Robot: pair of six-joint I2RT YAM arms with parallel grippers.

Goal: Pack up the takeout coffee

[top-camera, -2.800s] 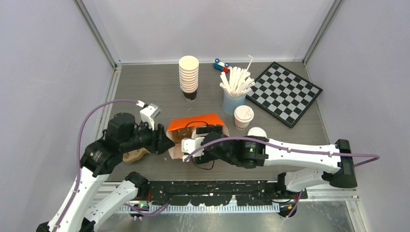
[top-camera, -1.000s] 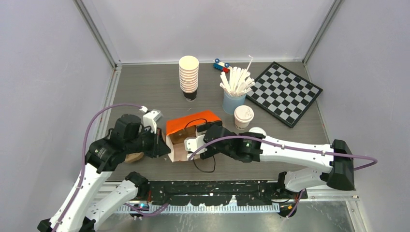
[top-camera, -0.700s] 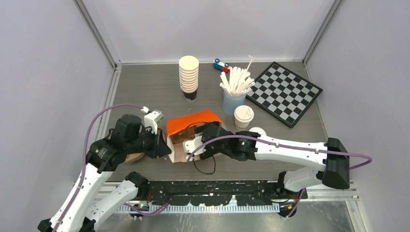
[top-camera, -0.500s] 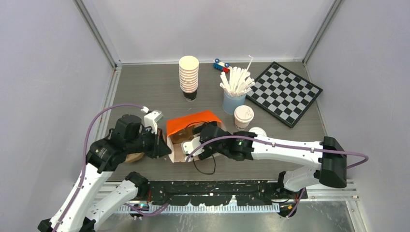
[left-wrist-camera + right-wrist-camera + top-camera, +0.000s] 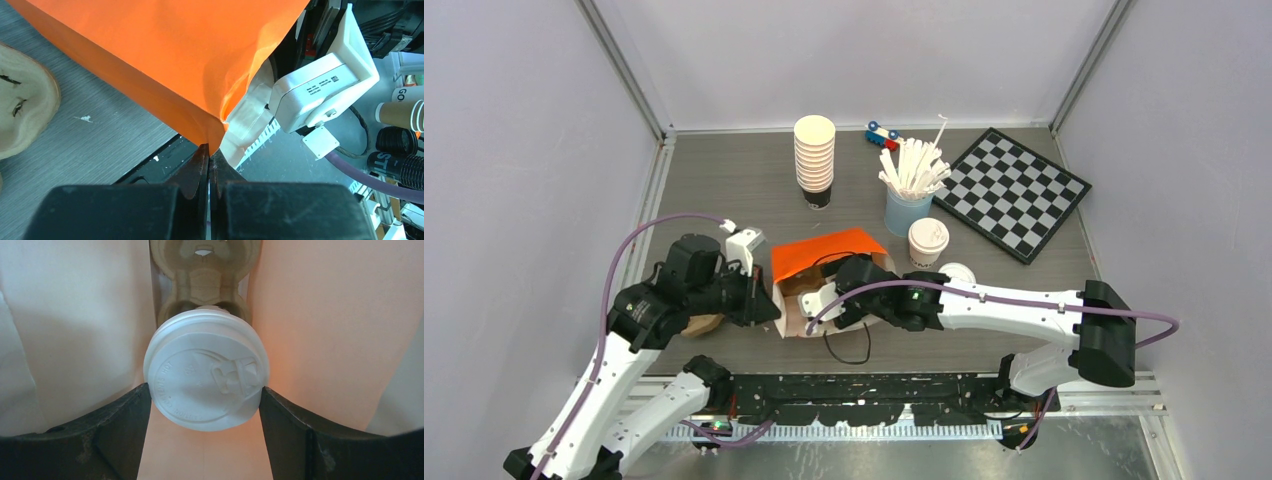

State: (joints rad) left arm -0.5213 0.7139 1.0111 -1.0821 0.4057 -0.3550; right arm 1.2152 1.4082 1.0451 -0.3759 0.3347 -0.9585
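One cup: right hand [image 5: 205, 396] is clamped on the cup [image 5: 206, 382], a finger on each side of the lid rim. It's deep inside the bag [image 5: 824, 252], just short of the carrier [image 5: 200, 270] at the far end.
Second cup: second cup [image 5: 928, 241] stands on the bench [image 5: 724, 190] just beside the blue cup [image 5: 904, 212], outside the bag, not packed yet.
Left hand: left hand [image 5: 207, 165] is pinched shut on the orange corner of the bag, holding the mouth open.
Step, I reckon: seat the held cup in a carrier well.
How I'd do it:
- line the cup's base up with the nearest well before pushing on, since the lid hides the base from the wrist view
- go slow and straight along the cup's own axis, no sideways shove, or the carrier slides off down the bag
- keep the pinch on the corner until the cup sits, otherwise the wall flops onto the arm
- let go only once the cup is held by the well, then back straight out clear of the paper
Which way it points: lid faces back at the wrist, sip hole off to the right of that view, base leading toward the carrier.
Long axis: runs lid to base, pretty much in line with the reach into the bag. Can't tell from these views whether it's level or tipped.
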